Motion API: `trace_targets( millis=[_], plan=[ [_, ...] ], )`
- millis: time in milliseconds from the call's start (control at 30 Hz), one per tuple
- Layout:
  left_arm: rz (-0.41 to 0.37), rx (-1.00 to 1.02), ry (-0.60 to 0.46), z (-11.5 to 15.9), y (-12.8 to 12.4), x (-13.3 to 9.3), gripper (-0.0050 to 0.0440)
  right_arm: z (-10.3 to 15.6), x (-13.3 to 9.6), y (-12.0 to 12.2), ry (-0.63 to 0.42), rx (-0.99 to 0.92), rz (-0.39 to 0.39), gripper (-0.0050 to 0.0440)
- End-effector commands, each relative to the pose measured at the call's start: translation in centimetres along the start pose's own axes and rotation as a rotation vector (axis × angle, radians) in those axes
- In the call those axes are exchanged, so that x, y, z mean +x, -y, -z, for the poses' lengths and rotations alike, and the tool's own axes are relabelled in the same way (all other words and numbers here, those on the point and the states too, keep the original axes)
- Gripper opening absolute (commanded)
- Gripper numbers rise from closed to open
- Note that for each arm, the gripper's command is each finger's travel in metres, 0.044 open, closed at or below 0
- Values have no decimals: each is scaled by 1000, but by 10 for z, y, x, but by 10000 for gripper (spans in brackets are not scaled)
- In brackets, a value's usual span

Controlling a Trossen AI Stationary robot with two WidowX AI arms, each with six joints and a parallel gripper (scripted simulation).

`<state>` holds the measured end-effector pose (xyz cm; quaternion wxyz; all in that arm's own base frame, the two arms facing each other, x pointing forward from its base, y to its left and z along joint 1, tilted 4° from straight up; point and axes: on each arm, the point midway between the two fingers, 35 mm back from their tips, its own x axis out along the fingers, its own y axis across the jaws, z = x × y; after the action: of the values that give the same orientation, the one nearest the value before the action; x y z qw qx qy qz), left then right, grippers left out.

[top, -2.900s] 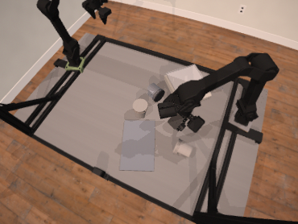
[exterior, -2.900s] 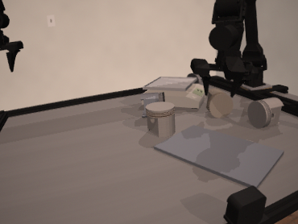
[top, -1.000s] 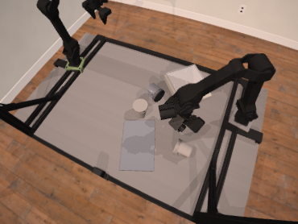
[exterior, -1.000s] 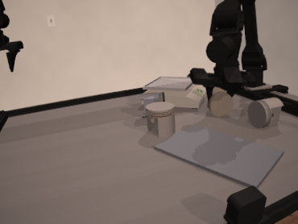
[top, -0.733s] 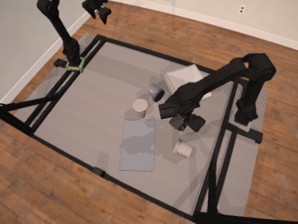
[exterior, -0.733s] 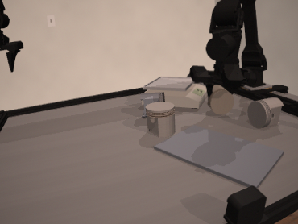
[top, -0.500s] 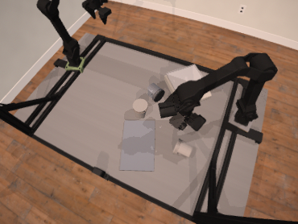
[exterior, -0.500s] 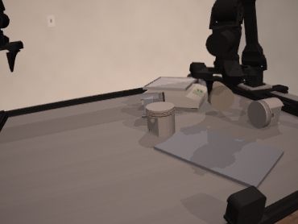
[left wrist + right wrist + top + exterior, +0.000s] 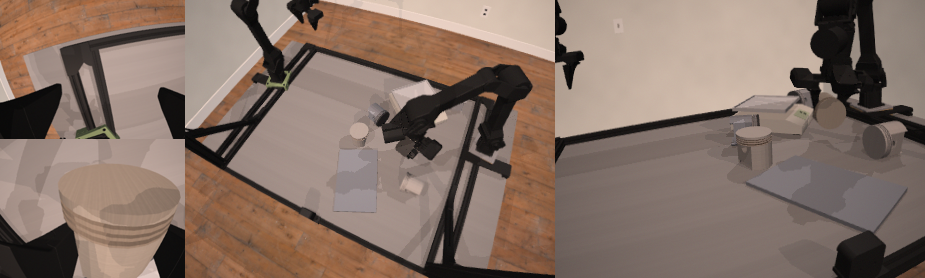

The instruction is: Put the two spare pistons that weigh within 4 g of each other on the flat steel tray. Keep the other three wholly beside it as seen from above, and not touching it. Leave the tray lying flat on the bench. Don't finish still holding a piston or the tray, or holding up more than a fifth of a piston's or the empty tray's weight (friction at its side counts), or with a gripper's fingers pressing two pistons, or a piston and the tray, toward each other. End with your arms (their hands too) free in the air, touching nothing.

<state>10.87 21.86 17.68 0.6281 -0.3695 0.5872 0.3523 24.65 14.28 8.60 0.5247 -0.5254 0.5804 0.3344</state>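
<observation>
My right gripper [image 9: 412,147] is shut on a tan piston [image 9: 117,228] and holds it in the air to the right of the flat steel tray [image 9: 356,180]; the piston also shows in the exterior view [image 9: 829,112]. A tan piston [image 9: 359,134] stands upright just beyond the tray's far edge. A dark bluish piston [image 9: 377,113] lies on its side behind it. A white piston [image 9: 411,184] lies on its side right of the tray. Another grey piston [image 9: 801,97] shows partly behind the right arm, by the scale. My left gripper [image 9: 307,12] is open and empty, high over the far left corner.
A white scale [image 9: 417,97] with a flat pan stands at the back, under the right arm. A black frame rail [image 9: 260,187] borders the bench. The left arm's green-clamped base [image 9: 98,136] sits at the far left edge.
</observation>
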Motion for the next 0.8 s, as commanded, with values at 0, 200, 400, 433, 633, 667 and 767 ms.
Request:
trace_targets(
  millis=[0,200,400,433,633,667,767],
  plan=[
    [3,2,-1,0,0,0,440,1,-15,4,20,9,20,158],
    [3,2,-1,0,0,0,440,3,-23,5,20,9,20,158],
    [3,2,-1,0,0,0,440,5,-31,6,20,9,20,158],
    [3,2,-1,0,0,0,440,5,-32,6,20,9,20,158],
    [3,2,-1,0,0,0,440,5,-37,7,27,13,22,158],
    [3,2,-1,0,0,0,440,5,-37,7,27,13,23,158],
    [3,2,-1,0,0,0,440,5,-39,8,31,15,25,158]
  ],
)
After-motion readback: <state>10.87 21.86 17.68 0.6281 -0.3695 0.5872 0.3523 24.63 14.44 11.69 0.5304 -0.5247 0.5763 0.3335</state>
